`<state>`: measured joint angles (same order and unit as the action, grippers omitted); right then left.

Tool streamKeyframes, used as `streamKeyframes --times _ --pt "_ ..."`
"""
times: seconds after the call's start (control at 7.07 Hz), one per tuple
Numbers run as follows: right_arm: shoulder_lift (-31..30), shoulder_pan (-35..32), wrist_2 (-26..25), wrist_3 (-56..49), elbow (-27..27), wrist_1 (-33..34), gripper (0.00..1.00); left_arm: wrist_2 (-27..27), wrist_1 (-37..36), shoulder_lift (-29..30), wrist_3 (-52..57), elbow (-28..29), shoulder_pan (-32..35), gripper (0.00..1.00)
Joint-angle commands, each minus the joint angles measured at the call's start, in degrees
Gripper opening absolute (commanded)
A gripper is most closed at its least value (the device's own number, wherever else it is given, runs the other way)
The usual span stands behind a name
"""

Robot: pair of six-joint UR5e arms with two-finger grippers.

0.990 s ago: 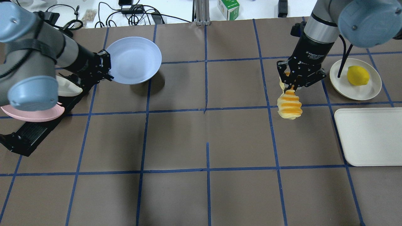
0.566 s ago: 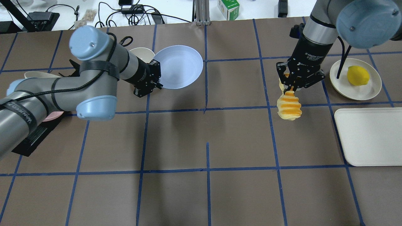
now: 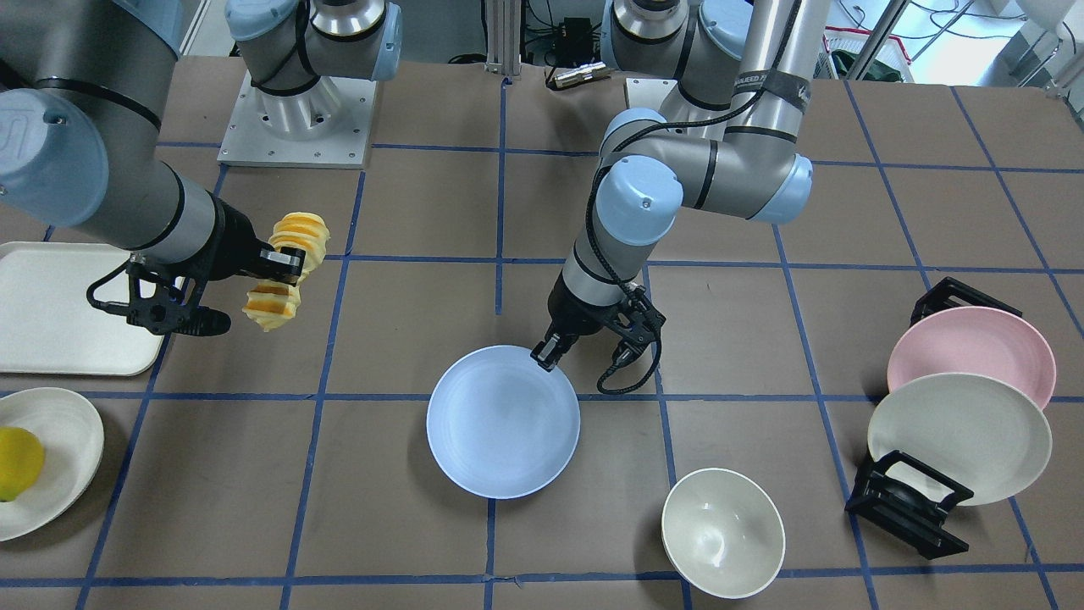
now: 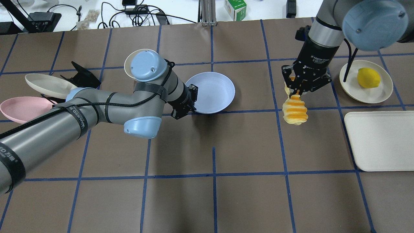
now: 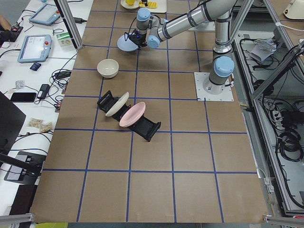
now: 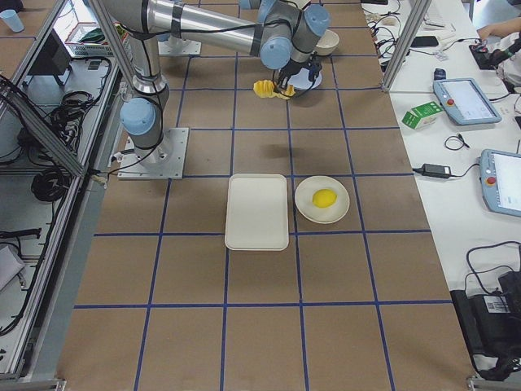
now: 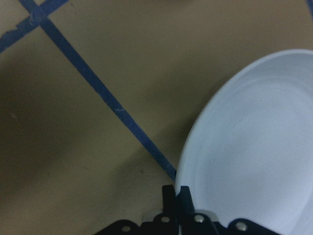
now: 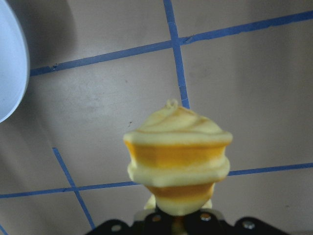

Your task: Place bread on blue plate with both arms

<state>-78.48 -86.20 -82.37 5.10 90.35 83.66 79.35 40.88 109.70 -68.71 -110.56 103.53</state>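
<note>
My left gripper (image 4: 193,98) is shut on the rim of the blue plate (image 4: 213,90) and holds it low over the table near the middle. The grip also shows in the front view (image 3: 546,352) and the left wrist view (image 7: 178,193), with the plate (image 3: 503,421) (image 7: 254,147) spreading out from the fingers. My right gripper (image 4: 297,92) (image 3: 286,261) is shut on the middle of the bread (image 4: 295,111) (image 3: 271,307) and holds it in the air to the right of the plate. In the right wrist view the bread (image 8: 178,156) sticks up above the fingers, and the plate's edge (image 8: 10,73) is at far left.
A cream bowl (image 3: 722,532) stands beyond the plate, partly hidden by my left arm in the overhead view. A black rack at the left holds a pink plate (image 4: 16,108) and a cream plate (image 4: 45,84). A white tray (image 4: 381,140) and a cream plate (image 4: 352,87) with a lemon (image 4: 368,77) lie at the right.
My left arm has swung right and carried the blue plate from beside the rack towards the table's middle. My right gripper with the bread has shifted slightly left.
</note>
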Motion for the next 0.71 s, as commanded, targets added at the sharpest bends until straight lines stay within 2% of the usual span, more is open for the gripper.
streamKeyframes --times 0.0,0.14,0.28,0.57 --pt "0.43 -1.78 0.11 0.08 0.0 2.18 0.0 0.19 -0.01 0.6 -2.41 -1.32 2.2 0.0" --pt "2.0 -2.22 0.11 0.0 -0.17 5.08 0.0 0.28 -0.01 0.95 -2.31 -1.41 2.29 0.05" --pt "3.32 -3.7 0.11 0.34 -0.61 7.8 0.0 0.19 -0.1 1.04 -2.92 -1.32 2.29 0.15" --pt "5.34 -7.04 0.11 1.14 -0.61 13.43 0.0 2.63 -0.01 0.52 -2.4 -0.89 2.29 1.0"
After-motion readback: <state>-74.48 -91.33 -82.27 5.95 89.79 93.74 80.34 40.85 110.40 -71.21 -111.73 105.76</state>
